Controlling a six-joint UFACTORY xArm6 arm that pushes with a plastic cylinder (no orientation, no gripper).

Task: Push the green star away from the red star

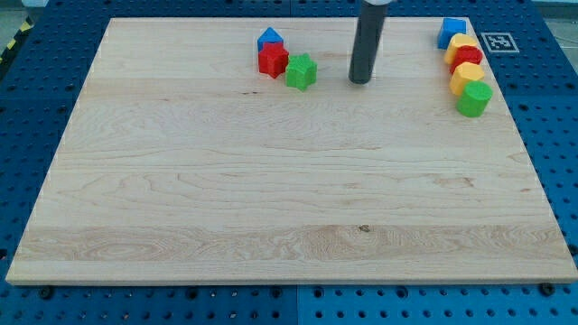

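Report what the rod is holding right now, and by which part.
Nothing is held. My tip stands clear, to the view's right of the green star, touching no block.

The arm's dark rod hangs upright from the frame's top edge, right of centre, its tip [360,81] resting low in the upper part of the frame.

The rod [366,41] is cut off by the view's top edge. At far right, the red block [469,56] sits mostly hidden between two yellow blocks [461,44], its shape unreadable. The blue block [269,38] hides partly behind the red star [273,60].
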